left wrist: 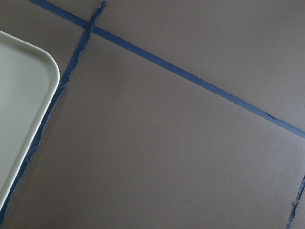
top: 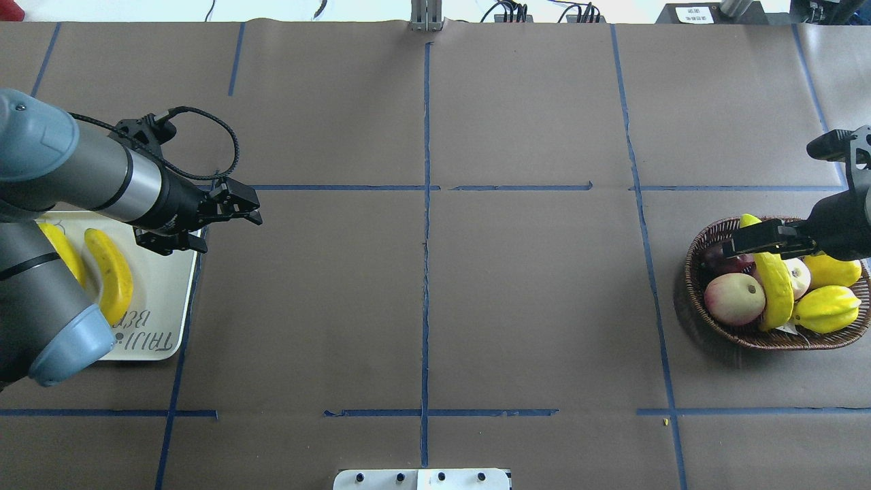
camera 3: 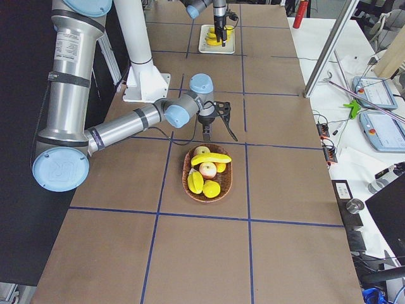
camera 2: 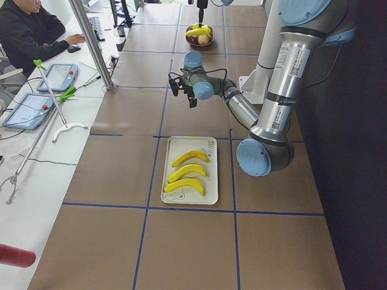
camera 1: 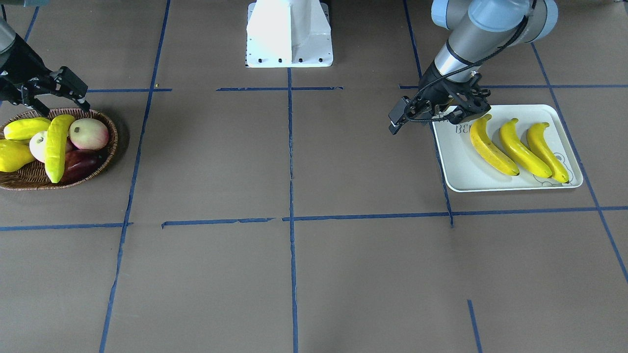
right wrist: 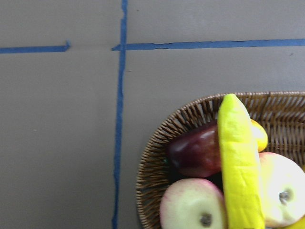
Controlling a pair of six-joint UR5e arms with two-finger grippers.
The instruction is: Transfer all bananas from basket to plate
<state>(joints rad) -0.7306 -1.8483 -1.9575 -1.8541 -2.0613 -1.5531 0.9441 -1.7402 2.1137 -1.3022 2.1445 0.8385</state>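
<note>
My right gripper (camera 1: 65, 107) hangs open and empty above the basket (camera 1: 110, 147) on the right, where 1 banana (camera 1: 55, 147) lies across the apples (camera 1: 89, 133). Its glossy curve could slip my pinch, or I could knock an apple out. My left gripper (top: 241, 207), open and empty, hovers beside the plate (camera 1: 456, 166).

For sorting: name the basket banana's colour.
Bright greenish-yellow banana, clearest in the right wrist view.
</note>
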